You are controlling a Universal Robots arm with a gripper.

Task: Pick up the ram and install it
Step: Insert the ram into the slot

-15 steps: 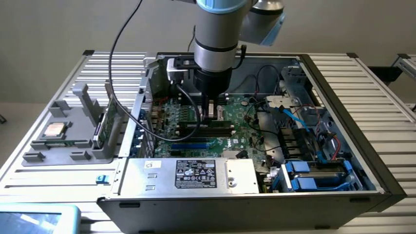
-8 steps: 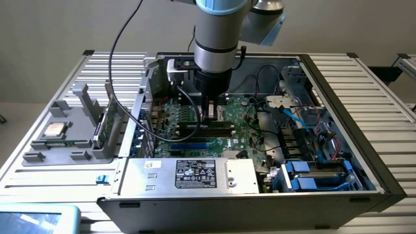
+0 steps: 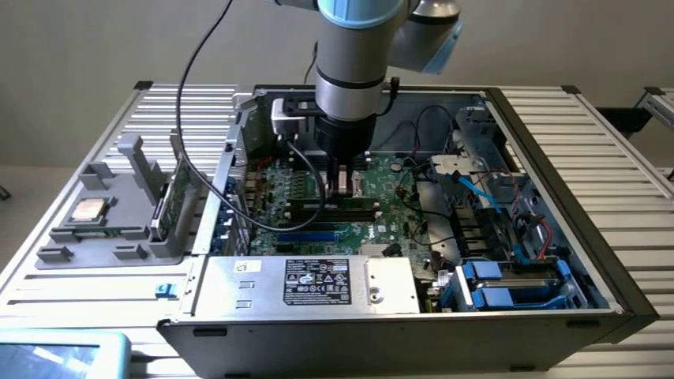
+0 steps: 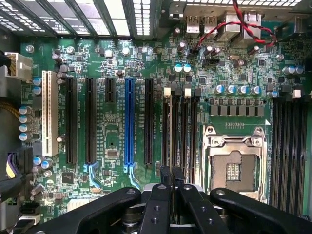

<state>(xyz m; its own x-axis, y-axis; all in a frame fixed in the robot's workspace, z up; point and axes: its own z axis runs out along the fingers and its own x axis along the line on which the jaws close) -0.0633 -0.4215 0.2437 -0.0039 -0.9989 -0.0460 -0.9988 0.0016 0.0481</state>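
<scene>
Nearest the exterior camera, a silver power supply box (image 3: 305, 283) sits across the front of the open computer case (image 3: 368, 339). Behind it lies the green motherboard (image 3: 284, 193).

The gripper (image 3: 342, 189) hangs straight down over the memory slots, beside the processor socket (image 4: 234, 168). Its fingers (image 4: 165, 178) are clenched together, tips at the slot bank.

The ram (image 3: 335, 208) reads as the long dark bar standing in the slots directly under the tips. Whether it is pinched or merely touched, I cannot tell.

Outside the case, on the exterior view's left, a grey fixture (image 3: 63, 254) carries a square silver chip (image 3: 88, 210) and an upright green card (image 3: 163, 207).
</scene>
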